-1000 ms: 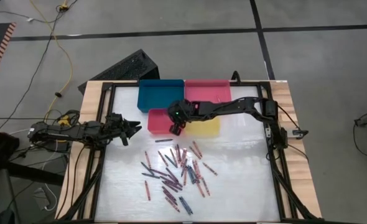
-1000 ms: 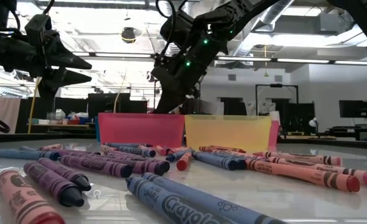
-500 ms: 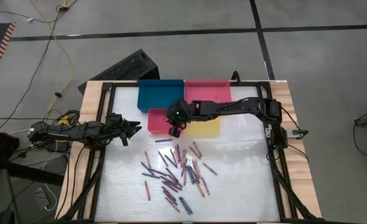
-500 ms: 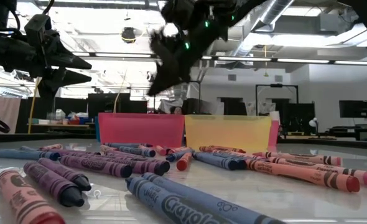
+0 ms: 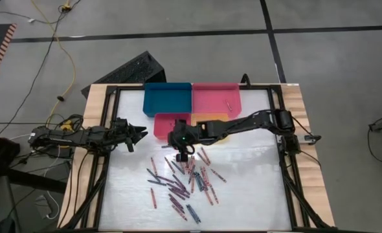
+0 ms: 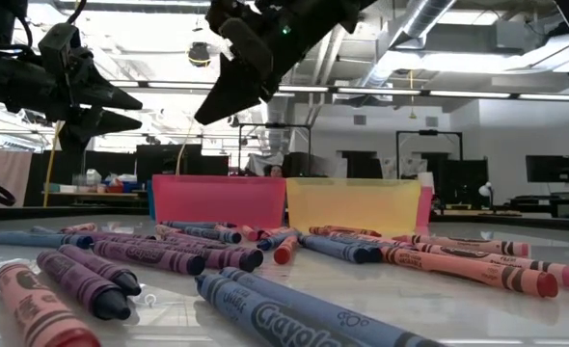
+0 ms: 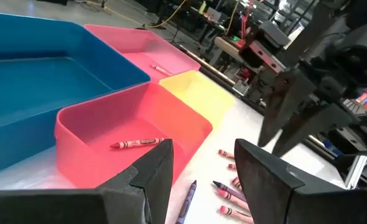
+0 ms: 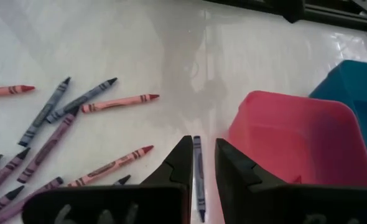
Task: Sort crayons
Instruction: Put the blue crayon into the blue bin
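The crayons (image 5: 186,178) lie scattered on the tabletop (image 5: 256,188), mostly from the centre toward 6 o'clock; one red crayon (image 7: 137,143) already rests in the red tray (image 7: 109,134), and one lies in the pink tray (image 5: 215,97). They look light, stiff and round, so I judge they can roll or slip; a grip across the middle of the paper sleeve seems safest. The right hand (image 5: 182,154) hangs above the lone dark crayon (image 8: 198,168) near the red tray, its fingers narrow with only a small gap and nothing between them. One second ago this hand was over the red tray's edge; now it has moved toward 6 o'clock, over the pile. The left hand (image 5: 136,134) waits at 9 o'clock, fingers wide, unchanged.
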Robot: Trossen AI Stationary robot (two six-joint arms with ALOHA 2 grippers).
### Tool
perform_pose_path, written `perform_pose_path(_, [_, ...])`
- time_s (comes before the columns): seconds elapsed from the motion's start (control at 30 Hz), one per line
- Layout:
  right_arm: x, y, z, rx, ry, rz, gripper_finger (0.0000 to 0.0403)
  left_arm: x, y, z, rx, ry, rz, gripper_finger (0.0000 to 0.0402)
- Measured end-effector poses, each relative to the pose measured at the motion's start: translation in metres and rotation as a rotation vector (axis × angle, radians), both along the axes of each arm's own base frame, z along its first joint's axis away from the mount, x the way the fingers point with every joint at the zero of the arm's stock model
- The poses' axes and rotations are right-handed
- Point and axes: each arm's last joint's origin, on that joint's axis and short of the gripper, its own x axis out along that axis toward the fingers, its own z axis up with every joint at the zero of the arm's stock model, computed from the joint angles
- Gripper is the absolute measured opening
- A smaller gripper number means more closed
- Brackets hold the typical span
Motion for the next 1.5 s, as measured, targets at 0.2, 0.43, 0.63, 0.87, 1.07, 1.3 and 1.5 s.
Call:
perform_pose_path(0.2, [-0.002, 0.004, -0.008, -0.006, 0.016, 0.012, 0.0062, 0.000, 0.000, 0.000, 0.000, 0.000, 0.000, 0.0160])
perform_pose_path(0.43, [-0.003, 0.003, -0.022, -0.010, -0.011, 0.003, 0.0062, 0.000, 0.000, 0.000, 0.000, 0.000, 0.000, 0.0160])
perform_pose_path(0.63, [-0.002, 0.000, -0.021, -0.025, -0.021, -0.013, 0.0071, 0.000, 0.000, 0.000, 0.000, 0.000, 0.000, 0.0160])
perform_pose_path(0.87, [0.004, 0.000, -0.036, -0.022, 0.002, -0.020, 0.0129, 0.000, 0.000, 0.000, 0.001, 0.001, 0.001, 0.0160])
perform_pose_path(1.07, [0.011, 0.002, -0.052, -0.022, 0.006, -0.017, 0.0152, 0.000, 0.000, -0.001, 0.001, 0.007, 0.000, 0.0160])
perform_pose_path(1.3, [0.010, 0.002, -0.053, -0.005, 0.016, -0.031, 0.0150, 0.001, 0.000, -0.002, 0.001, 0.019, -0.001, 0.0160])
perform_pose_path(1.5, [0.015, 0.004, -0.078, 0.005, 0.073, -0.038, 0.0150, 0.001, 0.000, -0.002, 0.000, 0.019, 0.000, 0.0160])
